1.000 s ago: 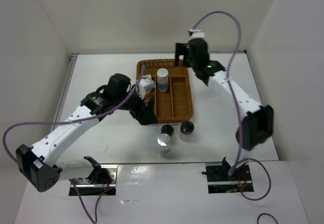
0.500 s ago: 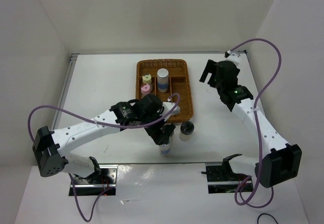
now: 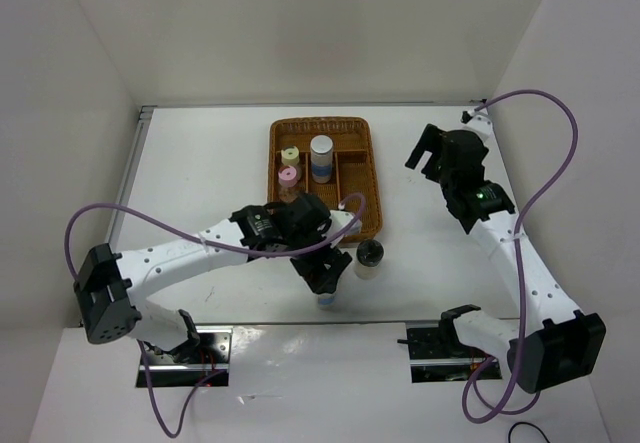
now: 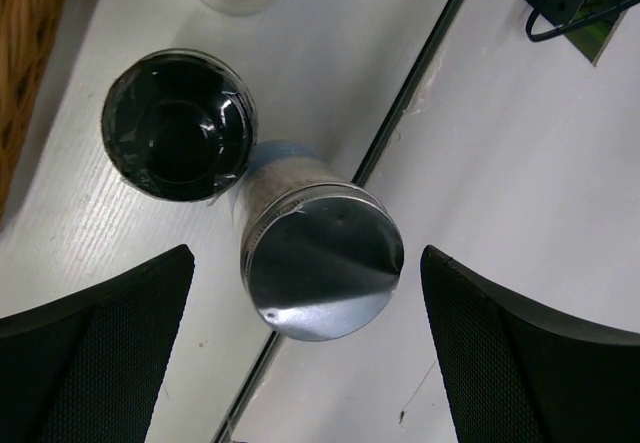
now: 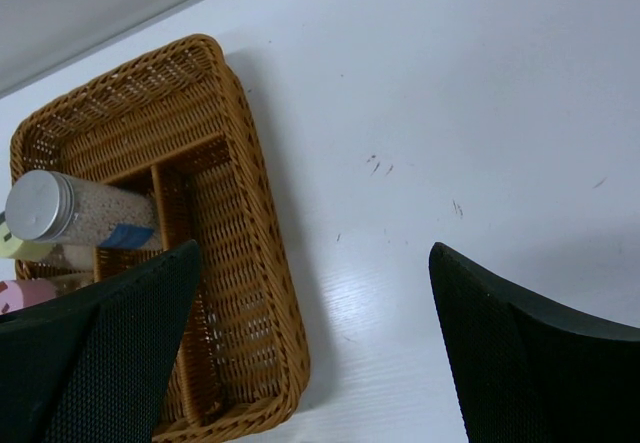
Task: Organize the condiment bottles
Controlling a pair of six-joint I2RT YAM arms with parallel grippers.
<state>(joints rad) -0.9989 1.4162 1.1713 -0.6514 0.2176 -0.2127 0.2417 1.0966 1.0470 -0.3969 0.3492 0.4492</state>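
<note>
The wicker tray [image 3: 361, 191] holds the yellow-capped jar [image 3: 289, 154], the pink-capped jar [image 3: 288, 174] and the white-capped jar [image 3: 321, 152]. One black-capped jar [image 3: 369, 254] stands in front of the tray. My left gripper [image 3: 325, 277] is open above the silver-capped jar [image 4: 322, 263], a finger on each side and neither touching it. The second black-capped jar [image 4: 178, 125] stands right beside the silver one. My right gripper [image 3: 428, 153] is open and empty, right of the tray [image 5: 250, 263]. The white-capped jar [image 5: 60, 213] also shows in the right wrist view.
The silver-capped jar stands at the table's front edge, by the seam [image 4: 400, 133] with the lower mounting board. White walls enclose the table on three sides. The arm bases and cables lie below the front edge [image 3: 440, 338].
My left gripper left the tray and came down over the silver-capped and black-capped jars at the front. My right gripper drew back from the tray's far edge to the right.
</note>
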